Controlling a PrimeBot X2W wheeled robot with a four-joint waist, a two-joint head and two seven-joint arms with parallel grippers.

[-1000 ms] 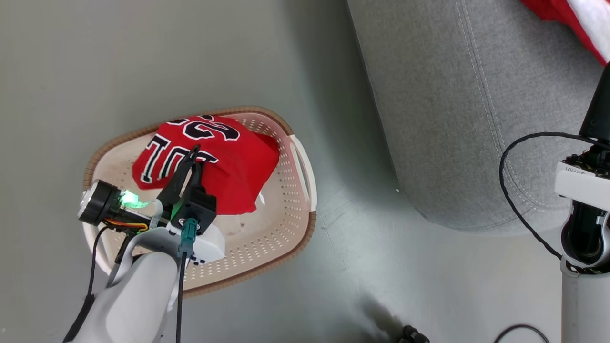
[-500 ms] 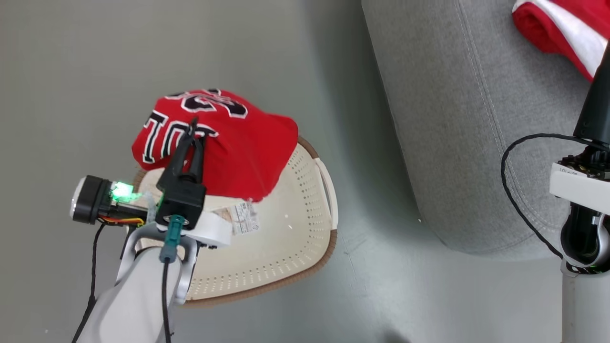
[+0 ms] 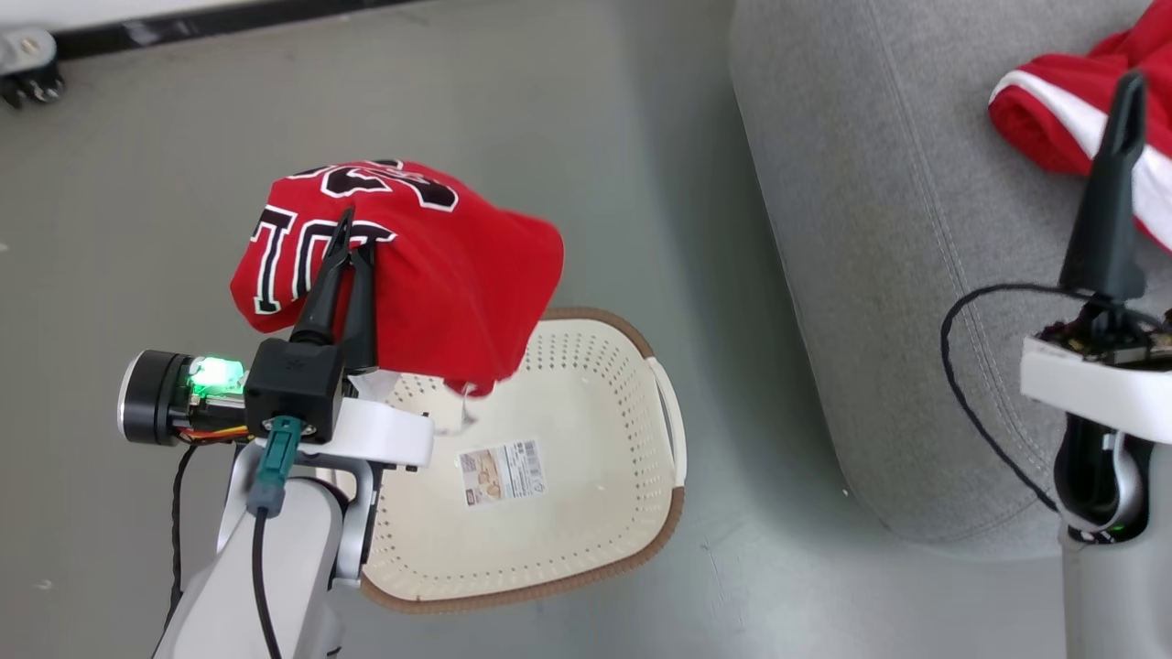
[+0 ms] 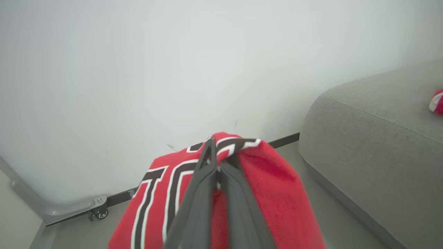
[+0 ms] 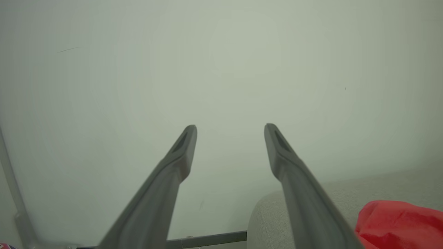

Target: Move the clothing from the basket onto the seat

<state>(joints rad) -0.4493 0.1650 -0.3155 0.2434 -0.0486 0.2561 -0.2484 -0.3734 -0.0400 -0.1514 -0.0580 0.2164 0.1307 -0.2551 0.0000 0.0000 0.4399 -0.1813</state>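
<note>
Head view: grips the red jersey [image 3: 439,284] with the left gripper [image 3: 352,233], fingers pinched tight into the cloth, raised above the far-left part of the basket [image 3: 673,430]. Shows a label sticker [image 3: 499,471] on the basket's inside bottom. Holds the right gripper [image 3: 1126,87] well to the basket's right, over the grey sofa [image 3: 870,229], fingers spread wide with nothing between them, near the red shorts [image 3: 1044,128] lying on the cushion.
</note>
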